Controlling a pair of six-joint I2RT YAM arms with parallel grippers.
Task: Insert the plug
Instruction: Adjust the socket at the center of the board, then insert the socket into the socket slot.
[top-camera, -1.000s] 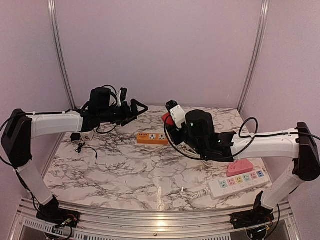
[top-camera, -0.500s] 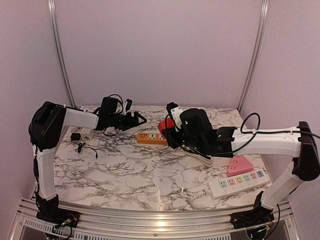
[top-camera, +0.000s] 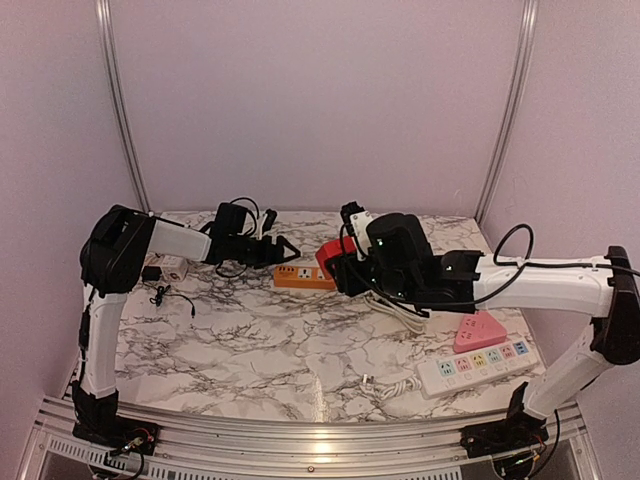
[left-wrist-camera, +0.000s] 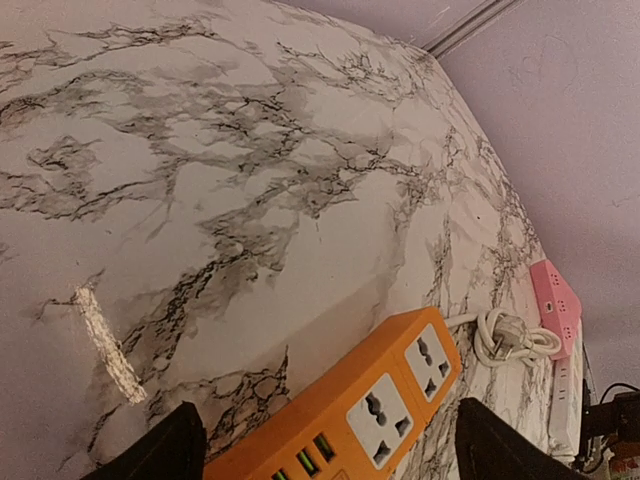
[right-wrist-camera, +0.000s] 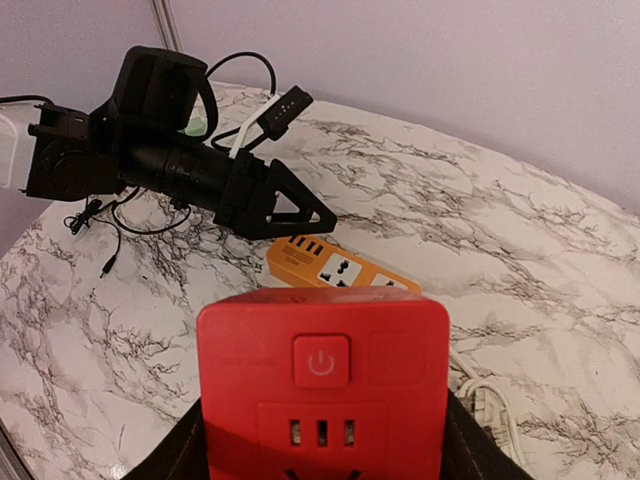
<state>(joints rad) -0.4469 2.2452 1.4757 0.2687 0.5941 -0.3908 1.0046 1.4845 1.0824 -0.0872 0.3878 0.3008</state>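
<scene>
Plug — a hard, light red block, I think. My right gripper clamps its sides. My left gripper is spread apart and empty — near the strip by the tabletop's far edge.

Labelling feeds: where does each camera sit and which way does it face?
Top external: above and behind the bases, looking down at the table; left arm and right arm show.
Left wrist: on the left arm, facing the orange power strip; its fingers edge the bottom corners.
Right wrist: looks over its gripped red socket block toward the left gripper.
Both wrist views share the orange power strip.
</scene>
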